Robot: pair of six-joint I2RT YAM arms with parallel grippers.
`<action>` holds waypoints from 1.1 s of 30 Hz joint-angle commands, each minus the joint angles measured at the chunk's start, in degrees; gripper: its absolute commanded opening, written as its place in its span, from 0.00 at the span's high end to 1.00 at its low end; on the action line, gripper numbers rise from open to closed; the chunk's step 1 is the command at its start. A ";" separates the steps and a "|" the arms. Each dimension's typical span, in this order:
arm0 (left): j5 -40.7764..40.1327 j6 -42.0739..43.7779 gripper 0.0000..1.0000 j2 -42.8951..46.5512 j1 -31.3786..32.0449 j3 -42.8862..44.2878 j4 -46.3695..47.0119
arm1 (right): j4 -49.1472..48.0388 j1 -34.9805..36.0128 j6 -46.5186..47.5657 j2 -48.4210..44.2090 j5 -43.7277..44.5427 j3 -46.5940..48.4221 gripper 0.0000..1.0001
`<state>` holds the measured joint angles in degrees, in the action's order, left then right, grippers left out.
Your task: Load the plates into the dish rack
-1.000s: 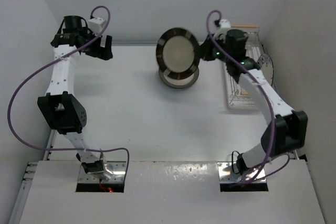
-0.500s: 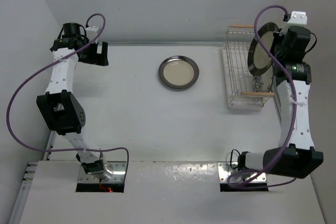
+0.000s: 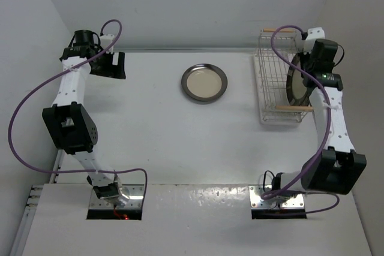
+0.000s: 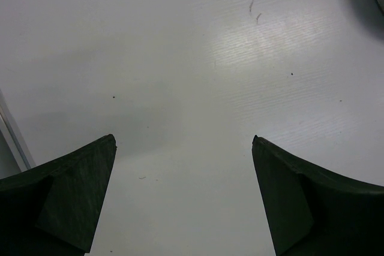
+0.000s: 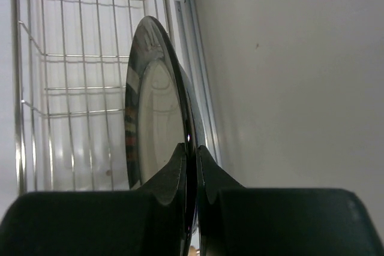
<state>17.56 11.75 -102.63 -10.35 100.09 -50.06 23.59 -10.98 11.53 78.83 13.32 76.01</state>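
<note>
Right jaws grip striped-rim plate (image 5: 157, 118) on edge at dish rack (image 3: 271, 88); left jaws open.

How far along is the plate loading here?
Done: no racked plate can be confirmed. In hand: the right gripper pinches a cream, striped-rim plate on edge at the white wire dish rack. Remaining: a cream, dark-rimmed plate lies flat on the table; left gripper open.

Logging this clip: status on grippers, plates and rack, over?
Left gripper open, empty, over bare table. Right gripper shut on striped-rim plate, upright at rack. Second plate flat mid-table. Nothing blocking.
</note>
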 commanded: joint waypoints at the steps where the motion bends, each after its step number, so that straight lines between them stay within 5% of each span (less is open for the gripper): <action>1: 1.33 -0.06 0.00 2.17 -0.20 0.19 0.93 | -13.04 1.22 7.36 -1.75 2.15 -0.15 1.00; 12: 1.33 0.47 0.00 2.17 -0.20 -0.87 0.93 | -20.60 7.28 17.38 -0.25 11.01 -7.35 1.00; 28: 1.86 0.47 0.00 2.17 -0.20 -0.87 0.93 | -17.29 6.42 4.76 0.97 14.89 -11.33 1.00; 33: 1.33 0.47 0.00 2.17 -0.20 -0.87 0.93 | -14.89 3.78 1.57 1.77 13.75 -10.62 0.77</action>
<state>18.48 11.81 -102.63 -10.35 99.15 -50.04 8.88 -5.50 16.73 80.49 25.28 63.55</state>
